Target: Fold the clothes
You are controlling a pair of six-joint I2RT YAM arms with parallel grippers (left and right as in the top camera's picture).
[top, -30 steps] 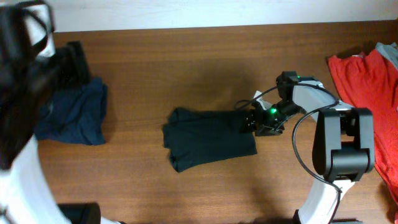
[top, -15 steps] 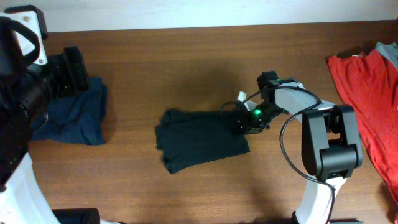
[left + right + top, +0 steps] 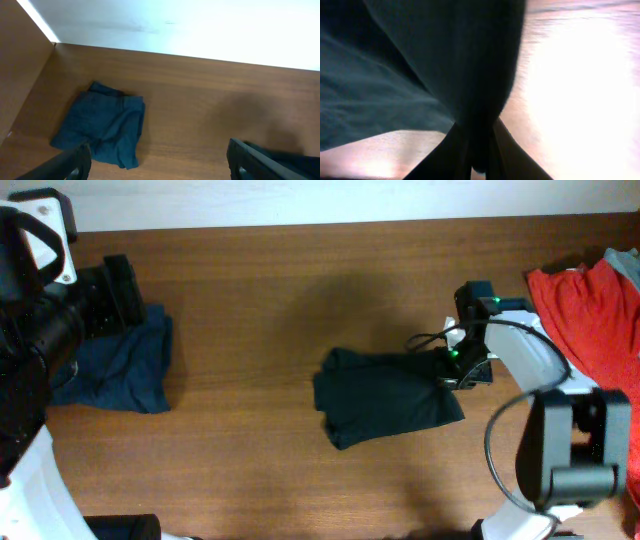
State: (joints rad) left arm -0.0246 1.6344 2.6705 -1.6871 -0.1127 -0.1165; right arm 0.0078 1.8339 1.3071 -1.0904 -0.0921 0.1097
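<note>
My left gripper hung with its fingers wide apart, holding nothing, near the one navy garment at the frame's left. Right of centre lay the one black T-shirt. My right gripper was clamped on its right edge. One red garment lay far right.

A black T-shirt, navy garment (plain), red clothes, brown table.

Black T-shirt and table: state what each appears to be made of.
Black T-shirt: soft matte fabric, probably cotton knit; it creases and bunches where the right hand pinches it. Table: wood or wood-look laminate, cannot tell which; brown grain streaks with a slight sheen.
</note>
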